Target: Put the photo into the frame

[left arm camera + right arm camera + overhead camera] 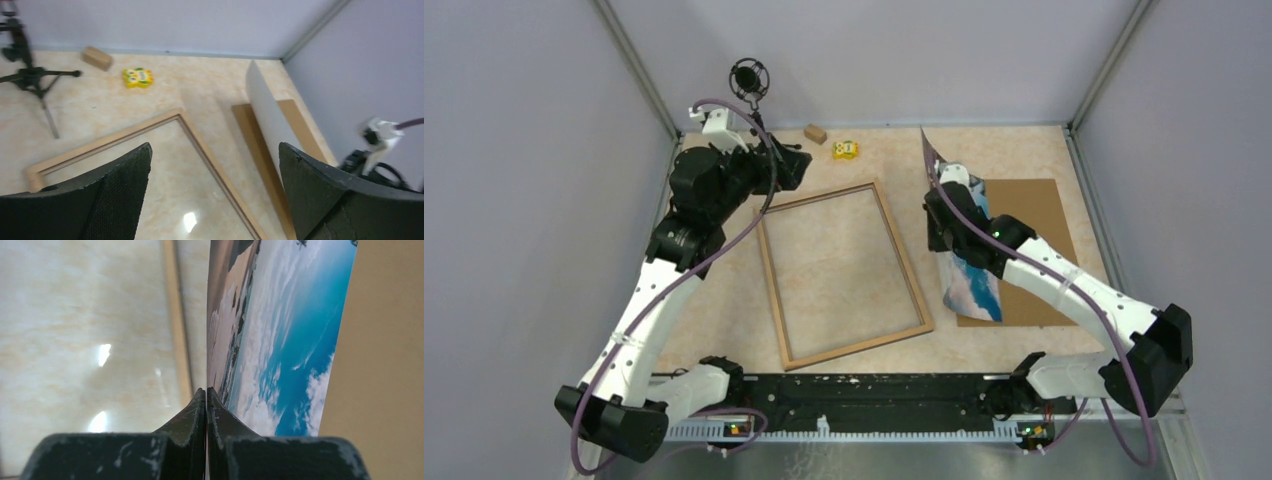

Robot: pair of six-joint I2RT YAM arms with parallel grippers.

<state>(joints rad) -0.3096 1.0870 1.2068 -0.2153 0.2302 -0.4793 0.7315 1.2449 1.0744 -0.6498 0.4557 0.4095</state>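
The frame point(902, 250), light wood face up, lies flat mid-table, tilted; its far corner also shows in the left wrist view point(195, 135). My right gripper point(944, 196) is shut on the left edge of the photo point(972, 285) and lifts that edge so the sheet stands tilted over the brown backing board point(1034, 210). The right wrist view shows the fingers pinched on the seaside print point(280, 335), with the frame's rim point(176, 320) to the left. The left wrist view shows the photo's white back point(272, 125). My left gripper point(796, 162) is open and empty, held above the frame's far left corner.
A small wooden block point(814, 133) and a yellow toy point(845, 150) lie by the back wall. A black mini tripod point(750, 80) stands at the back left. Grey walls enclose the table on three sides.
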